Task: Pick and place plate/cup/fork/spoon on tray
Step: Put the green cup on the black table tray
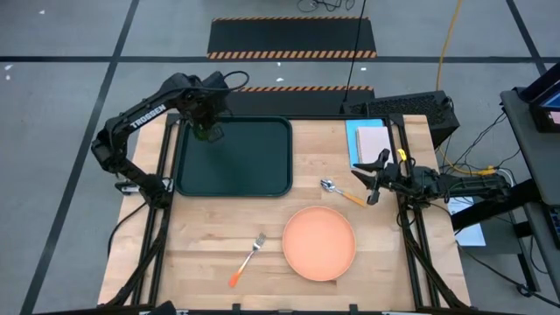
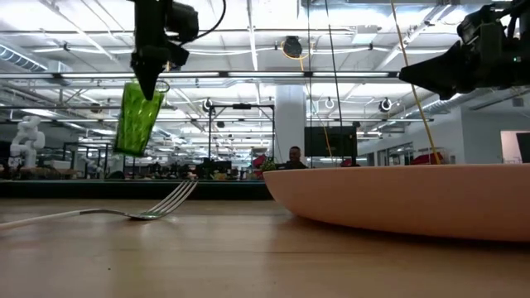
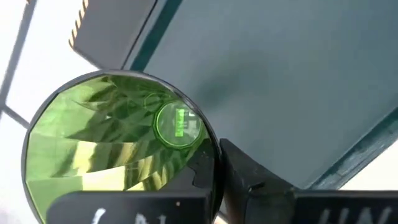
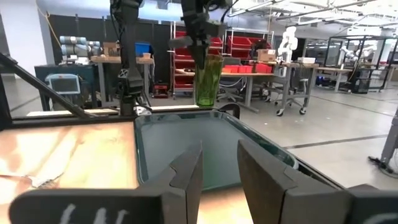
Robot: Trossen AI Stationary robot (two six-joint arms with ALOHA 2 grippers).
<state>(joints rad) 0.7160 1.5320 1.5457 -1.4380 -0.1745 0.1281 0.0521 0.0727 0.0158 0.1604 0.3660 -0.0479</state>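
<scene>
Green and see-through, the cup hung in the air, tilted a little, with its rim pinched in the left gripper. From above, the cup was over the far left corner of the tray, and it did not touch the tray floor. In the left wrist view the open mouth of the cup faced the camera, with a dark finger pressed on the outside of its rim. The tray was dark green with a raised edge, and it lay flat on the wooden table. The right gripper waited in the air at the right side of the table, just beside the spoon, and its fingers stood a small way apart with nothing between them. The spoon lay between the tray and the right gripper. The orange plate sat near the front edge of the table. The fork lay just left of the plate, not touching it, with its orange handle toward the front. A blue sheet with a pale notepad lay at the far right.
</scene>
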